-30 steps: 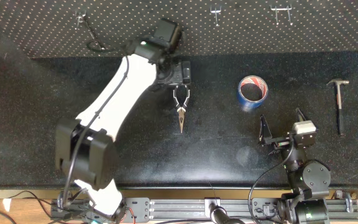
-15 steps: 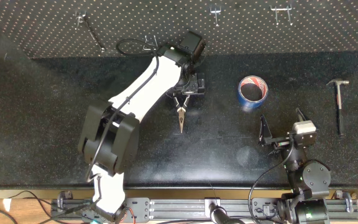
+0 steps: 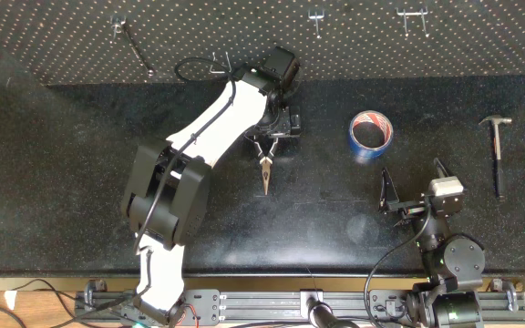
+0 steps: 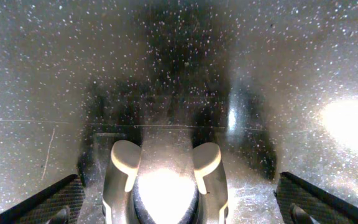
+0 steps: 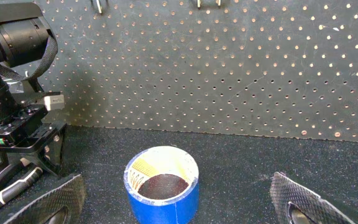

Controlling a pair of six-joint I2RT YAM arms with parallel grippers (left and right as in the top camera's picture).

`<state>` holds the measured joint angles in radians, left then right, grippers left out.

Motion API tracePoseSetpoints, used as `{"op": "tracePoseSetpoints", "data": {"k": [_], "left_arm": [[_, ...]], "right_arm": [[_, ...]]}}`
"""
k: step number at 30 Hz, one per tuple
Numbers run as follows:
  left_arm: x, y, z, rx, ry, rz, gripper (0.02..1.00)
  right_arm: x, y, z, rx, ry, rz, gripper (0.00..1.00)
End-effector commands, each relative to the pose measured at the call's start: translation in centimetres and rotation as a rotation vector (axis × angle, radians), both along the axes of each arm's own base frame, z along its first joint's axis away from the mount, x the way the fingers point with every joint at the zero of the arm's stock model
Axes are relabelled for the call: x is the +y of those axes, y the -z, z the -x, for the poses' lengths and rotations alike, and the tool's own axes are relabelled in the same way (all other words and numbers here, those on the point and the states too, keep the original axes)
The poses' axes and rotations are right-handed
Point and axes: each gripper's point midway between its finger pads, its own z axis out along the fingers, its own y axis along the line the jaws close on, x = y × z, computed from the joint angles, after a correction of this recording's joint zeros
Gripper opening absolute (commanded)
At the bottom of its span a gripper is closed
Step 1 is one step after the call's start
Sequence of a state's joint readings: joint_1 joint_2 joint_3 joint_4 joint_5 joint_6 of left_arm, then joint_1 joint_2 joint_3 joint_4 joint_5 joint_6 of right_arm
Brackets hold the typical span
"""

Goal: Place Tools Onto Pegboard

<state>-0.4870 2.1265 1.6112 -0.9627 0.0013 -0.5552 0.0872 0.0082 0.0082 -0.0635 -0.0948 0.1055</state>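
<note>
My left claw [image 3: 279, 124] is hanging spread open over the handles of the grey-handled needle-nose pliers [image 3: 265, 169] at centre frame; they are lying vertically, nose pointing down-frame.

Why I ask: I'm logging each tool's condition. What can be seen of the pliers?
The pliers are needle-nose, with slim metal jaws closed to a point and two handles in pale and dark grips, slightly spread. They lie flat on the dark speckled worktop, handles toward the pegboard and tip toward the arm bases. The left pincer is low over the handle ends, open, with a finger on each side and apart from them. Nothing else touches them.
</note>
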Motion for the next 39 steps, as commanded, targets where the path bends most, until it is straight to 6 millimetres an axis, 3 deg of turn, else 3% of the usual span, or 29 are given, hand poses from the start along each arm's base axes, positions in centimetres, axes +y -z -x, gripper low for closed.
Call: {"op": "tracePoseSetpoints", "data": {"k": [1,10,20,21,22,24,26,35,39], "left_arm": [[0.0,0.6,-0.2,0.013,-0.010,-0.001,0.996],[1.2,0.6,-0.5,-0.008,-0.015,-0.066,0.996],[0.8,1.2,-0.2,0.012,-0.011,-0.053,0.996],[0.8,1.2,-0.2,0.012,-0.011,-0.054,0.972],[0.9,1.2,-0.1,0.019,-0.011,-0.057,0.838],[0.9,1.3,0.0,0.023,-0.011,-0.056,0.709],[0.8,1.3,0.1,0.027,-0.010,-0.048,0.623],[0.6,1.3,0.4,0.040,-0.009,-0.039,0.522],[0.6,1.3,0.4,0.040,-0.009,-0.039,0.375]], "right_arm": [[0.1,0.1,0.0,0.002,-0.001,-0.014,0.976],[0.1,0.1,0.0,0.002,-0.001,-0.014,0.976],[0.1,0.1,0.0,0.002,-0.001,-0.014,0.974],[0.1,0.1,0.0,0.002,-0.001,-0.014,0.976],[0.1,0.1,0.0,0.002,-0.001,-0.013,0.974],[0.1,0.1,0.0,0.002,-0.001,-0.014,0.976],[0.1,0.1,0.0,0.002,-0.001,-0.014,0.976],[0.1,0.1,0.0,0.002,-0.001,-0.014,0.976],[0.1,0.1,0.0,0.002,-0.001,-0.014,0.976]]}}
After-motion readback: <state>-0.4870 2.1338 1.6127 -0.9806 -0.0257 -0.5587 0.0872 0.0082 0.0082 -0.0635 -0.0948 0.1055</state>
